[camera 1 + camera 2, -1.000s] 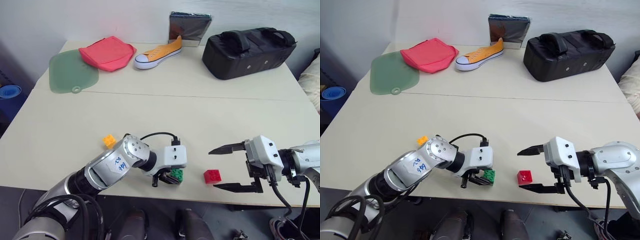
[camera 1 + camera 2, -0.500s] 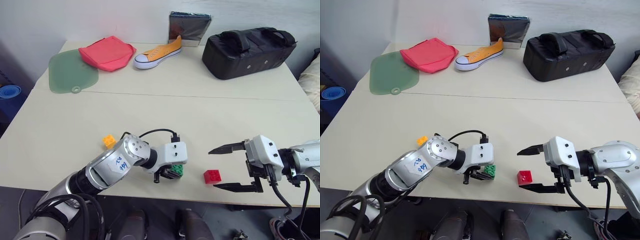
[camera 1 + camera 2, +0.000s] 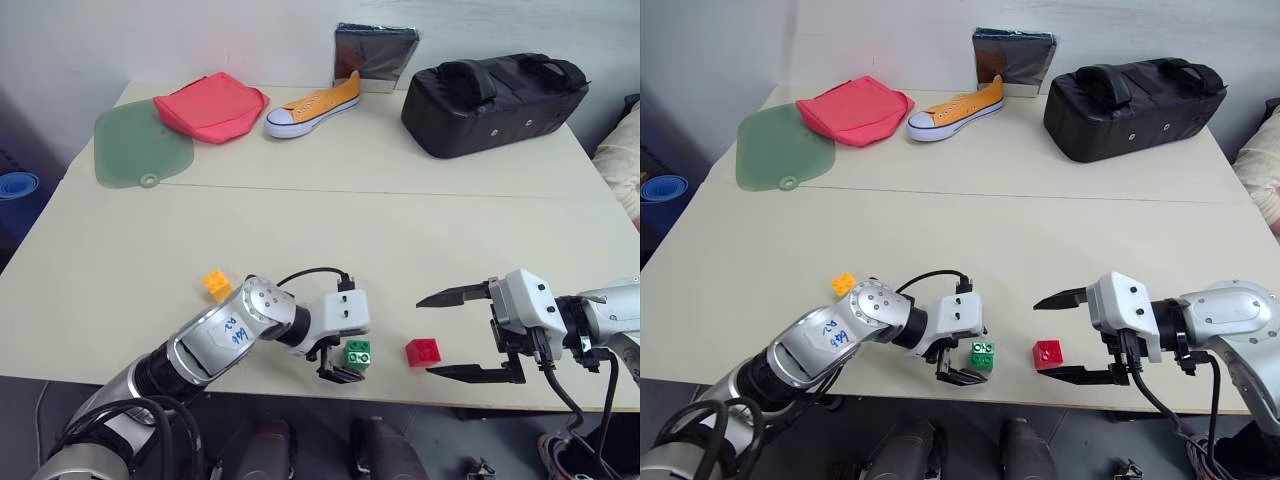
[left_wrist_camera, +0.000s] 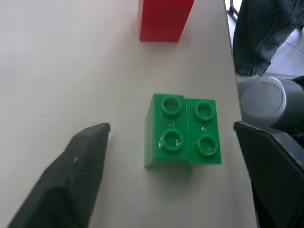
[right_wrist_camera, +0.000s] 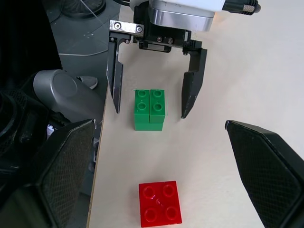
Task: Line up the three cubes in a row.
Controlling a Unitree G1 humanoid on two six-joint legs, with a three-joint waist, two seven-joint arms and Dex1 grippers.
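Observation:
The green cube (image 3: 357, 352) rests on the table near the front edge, studs up. My left gripper (image 3: 345, 362) stands open around it, one finger (image 4: 83, 166) on each side and not touching. The red cube (image 3: 424, 351) lies a short way to its right. My right gripper (image 3: 425, 336) hangs open just right of the red cube, its fingers spread wide, one beyond the cube and one nearer than it, holding nothing. Behind my left forearm, farther left, sits the orange-yellow cube (image 3: 216, 284).
At the back of the table lie a black bag (image 3: 490, 100), an orange shoe (image 3: 315, 103), a red cloth (image 3: 210, 103), a green mat (image 3: 140, 150) and a dark packet (image 3: 375, 52). The table's front edge (image 3: 300, 392) runs close to the green and red cubes.
My left gripper has opened and let go of the green cube, which now stands free on the table. The right arm has not moved.

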